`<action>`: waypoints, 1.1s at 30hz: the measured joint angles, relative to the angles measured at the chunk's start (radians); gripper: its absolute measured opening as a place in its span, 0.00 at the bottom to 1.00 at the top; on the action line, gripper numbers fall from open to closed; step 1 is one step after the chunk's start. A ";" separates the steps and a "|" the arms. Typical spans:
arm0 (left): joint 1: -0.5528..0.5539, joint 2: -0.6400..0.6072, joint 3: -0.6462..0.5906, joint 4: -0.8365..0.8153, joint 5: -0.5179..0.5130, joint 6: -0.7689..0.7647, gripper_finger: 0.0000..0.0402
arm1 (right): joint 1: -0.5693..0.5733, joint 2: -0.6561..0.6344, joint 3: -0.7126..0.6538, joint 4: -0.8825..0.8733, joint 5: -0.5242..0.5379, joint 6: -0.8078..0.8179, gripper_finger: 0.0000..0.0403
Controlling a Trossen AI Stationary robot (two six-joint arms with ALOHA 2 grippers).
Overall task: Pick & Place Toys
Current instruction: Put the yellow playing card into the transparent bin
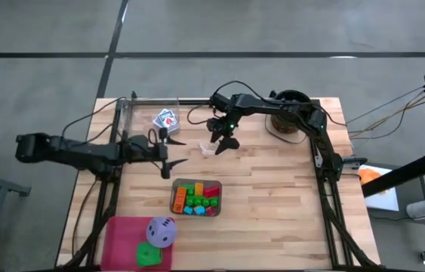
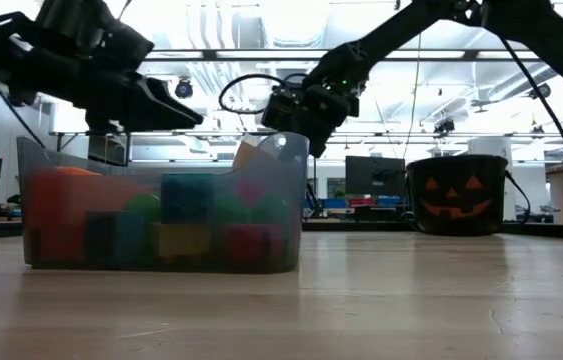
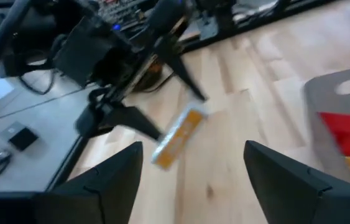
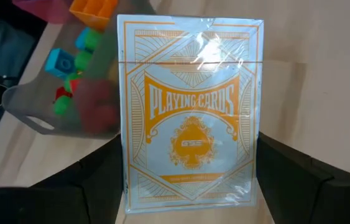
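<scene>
A white-and-orange pack of playing cards (image 4: 190,118) is held above the wooden table (image 1: 272,189) at mid-back; it also shows in the high view (image 1: 207,149) and the left wrist view (image 3: 178,137). My right gripper (image 1: 222,142) is closed on it, with one finger on either side of the pack (image 4: 190,186). My left gripper (image 1: 173,157) is open and empty just left of it, above the table (image 3: 193,155). A blue card pack (image 1: 167,119) lies at the back left. The grey tray (image 1: 176,198) holds several bright blocks (image 1: 197,198).
A pink tray (image 1: 118,234) at the front left holds a purple die (image 1: 161,232) and a green die (image 1: 149,255). A black bucket with an orange face (image 2: 458,195) stands at the back right (image 1: 287,121). A clear frame (image 1: 125,113) stands at the back left.
</scene>
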 joint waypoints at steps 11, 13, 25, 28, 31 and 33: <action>-0.007 0.214 0.118 0.005 -0.051 0.012 0.91 | 0.018 -0.004 0.000 -0.015 0.000 -0.003 0.73; -0.007 0.250 0.139 0.004 -0.036 0.014 0.92 | 0.020 -0.006 0.000 -0.014 0.000 -0.003 0.73; -0.012 0.412 0.242 0.016 -0.026 0.041 0.76 | 0.026 -0.033 0.000 -0.015 0.001 -0.010 0.73; -0.012 0.434 0.262 0.014 -0.074 0.041 0.69 | 0.031 -0.035 0.000 -0.013 0.001 -0.011 0.73; -0.012 0.446 0.277 0.010 -0.131 0.041 0.61 | 0.038 -0.035 0.000 -0.013 0.001 -0.011 0.73; -0.012 0.450 0.281 0.008 -0.141 0.041 0.55 | 0.043 -0.035 0.000 -0.013 0.001 -0.011 0.73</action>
